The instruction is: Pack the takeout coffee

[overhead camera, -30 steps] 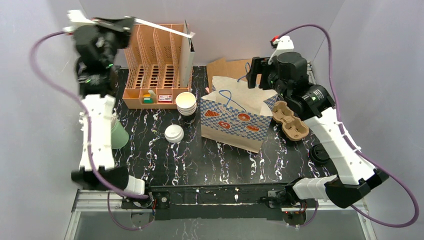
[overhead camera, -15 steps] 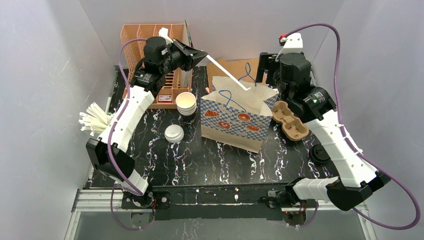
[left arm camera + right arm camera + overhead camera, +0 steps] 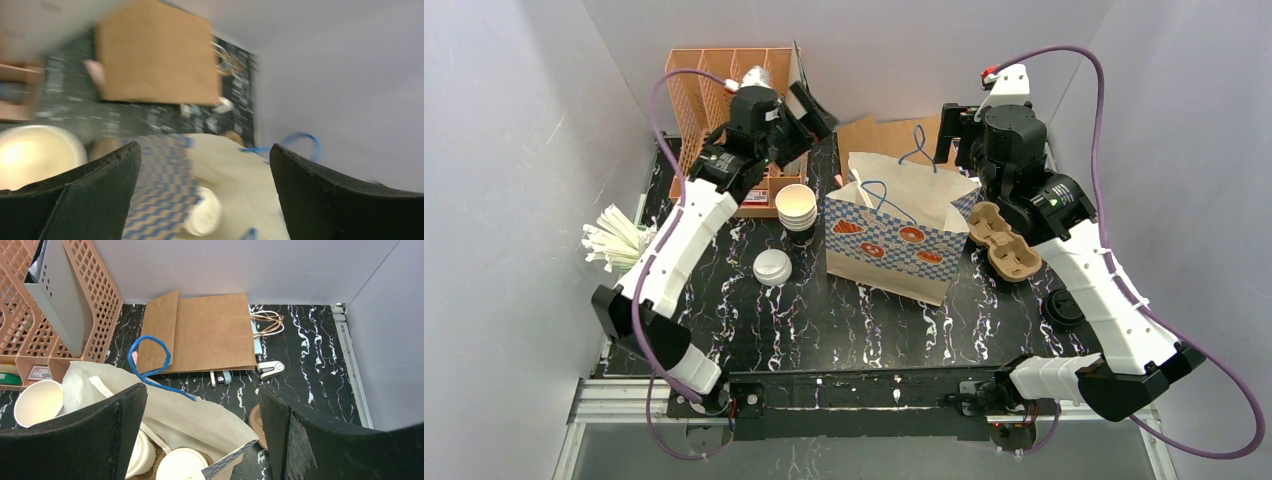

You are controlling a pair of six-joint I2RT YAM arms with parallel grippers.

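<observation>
We see that the left gripper (image 3: 820,111) has drawn back from the blue-checked paper bag (image 3: 894,236); its long white straw (image 3: 102,386) now lies inside.

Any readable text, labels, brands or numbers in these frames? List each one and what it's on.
Nothing is legible in any view.
Card in the organizer front tray: red-and-white print, too small to read.
Bag: blue checks and doughnut pictures, no words seen.
Lid loose on the table: no marking that can be made out.
Left wrist view: motion-blurred, nothing to read.
</observation>
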